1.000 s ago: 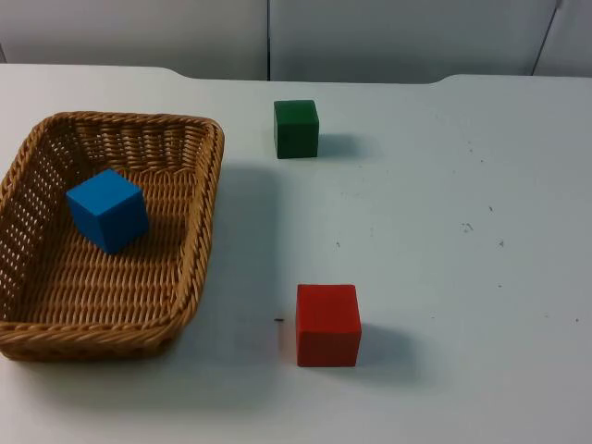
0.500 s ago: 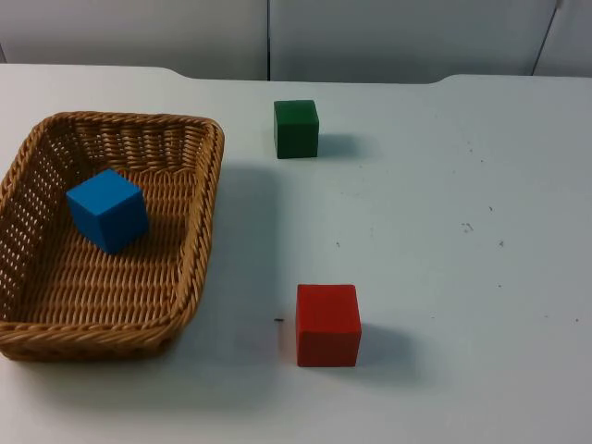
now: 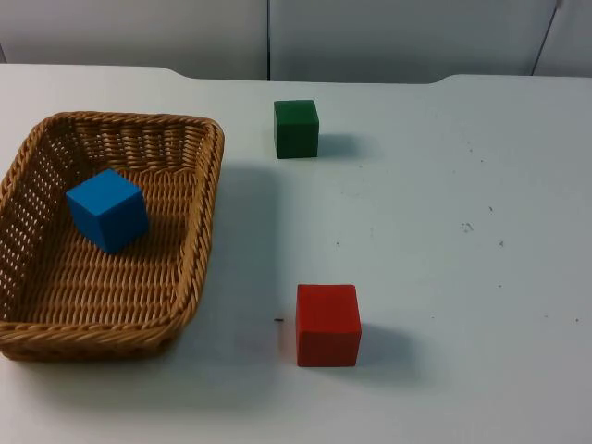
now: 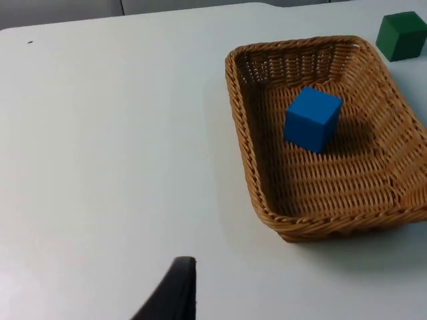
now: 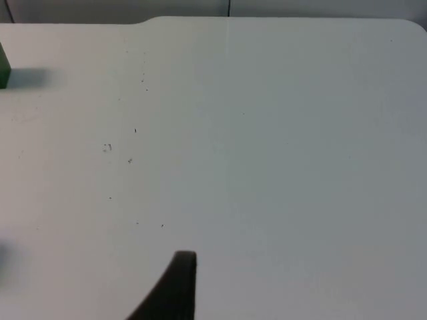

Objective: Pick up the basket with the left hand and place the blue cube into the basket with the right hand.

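A woven wicker basket (image 3: 199,231) rests on the white table at the left in the top view. A blue cube (image 3: 107,209) lies inside it, slightly tilted on the woven floor. The left wrist view shows the same basket (image 4: 247,140) with the blue cube (image 4: 312,119) in it. My left gripper (image 4: 177,293) waits over bare table off the basket's side, well apart from it. My right gripper (image 5: 179,287) waits over bare table on the right, holding nothing that I can see.
A green cube (image 3: 296,129) stands behind and right of the basket and is also seen in the left wrist view (image 4: 401,35); its edge (image 5: 3,67) shows in the right wrist view. A red cube (image 3: 327,324) sits near the front centre.
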